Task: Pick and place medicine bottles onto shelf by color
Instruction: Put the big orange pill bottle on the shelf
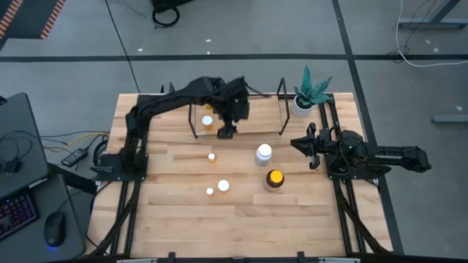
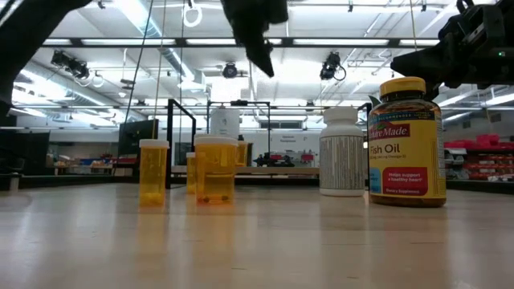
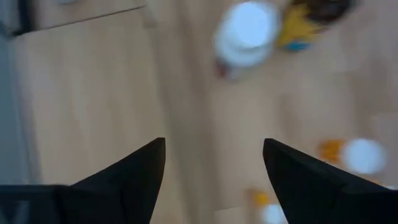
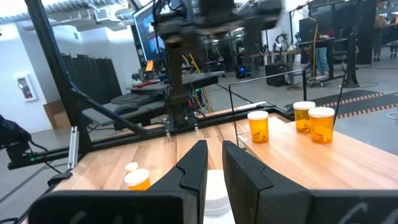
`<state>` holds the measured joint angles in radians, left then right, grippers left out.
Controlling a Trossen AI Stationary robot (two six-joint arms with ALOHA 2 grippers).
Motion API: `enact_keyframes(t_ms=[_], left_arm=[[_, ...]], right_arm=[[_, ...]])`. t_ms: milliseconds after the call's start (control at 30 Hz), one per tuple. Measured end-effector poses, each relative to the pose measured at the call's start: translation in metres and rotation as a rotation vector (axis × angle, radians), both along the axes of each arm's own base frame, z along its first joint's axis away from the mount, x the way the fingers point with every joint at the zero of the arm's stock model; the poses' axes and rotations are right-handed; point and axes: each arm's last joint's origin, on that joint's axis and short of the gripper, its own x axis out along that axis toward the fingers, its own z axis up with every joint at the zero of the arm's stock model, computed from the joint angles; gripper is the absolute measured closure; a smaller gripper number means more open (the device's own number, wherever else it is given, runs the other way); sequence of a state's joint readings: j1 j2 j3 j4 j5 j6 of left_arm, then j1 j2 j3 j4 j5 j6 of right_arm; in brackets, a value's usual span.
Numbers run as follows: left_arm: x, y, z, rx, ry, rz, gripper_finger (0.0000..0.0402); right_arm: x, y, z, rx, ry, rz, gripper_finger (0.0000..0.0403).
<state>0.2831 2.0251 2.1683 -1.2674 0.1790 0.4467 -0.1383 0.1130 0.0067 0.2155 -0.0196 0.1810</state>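
Only readable text I can find is on the big amber bottle with the yellow cap point(image 2: 407, 142), in the low view. The yellow label says "Fish Oil" in large letters, and above that there's a partly cut-off brand name ending in "Made". There's a small red patch lower on the same label with white print, but it's too tiny to read. The white bottle point(image 2: 342, 152) just beside it has only fine print I can't make out.

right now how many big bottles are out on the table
2. The white bottle stands mid-table, before the shelf; the yellow-capped fish oil bottle close beside it. More could hide under the left arm.
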Motion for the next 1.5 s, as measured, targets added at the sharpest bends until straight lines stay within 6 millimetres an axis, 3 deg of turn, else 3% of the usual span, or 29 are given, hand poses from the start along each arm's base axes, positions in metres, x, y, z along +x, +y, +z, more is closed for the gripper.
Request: enact_keyframes(t_ms=[367,800,1067,1500], left_arm=[[0.002,-0.088,-0.017,-0.151,0.179,-0.145,0.0155],[-0.009,-0.158,-0.083,0.042,0.433,-0.124,0.0193],[-0.019,-0.181,-0.109,0.041,0.512,-0.043,0.0190],[-0.010,-0.184,-0.114,-0.016,0.418,0.108,0.0081]], right_arm=[[0.000,0.000,0.000,0.000,0.000,0.000,0.0346],[0.000,0.000,0.000,0.000,0.000,0.000,0.0346],[0.000,0.000,0.000,0.000,0.000,0.000,0.0346],[0.000,0.000,0.000,0.000,0.000,0.000,0.0346]])
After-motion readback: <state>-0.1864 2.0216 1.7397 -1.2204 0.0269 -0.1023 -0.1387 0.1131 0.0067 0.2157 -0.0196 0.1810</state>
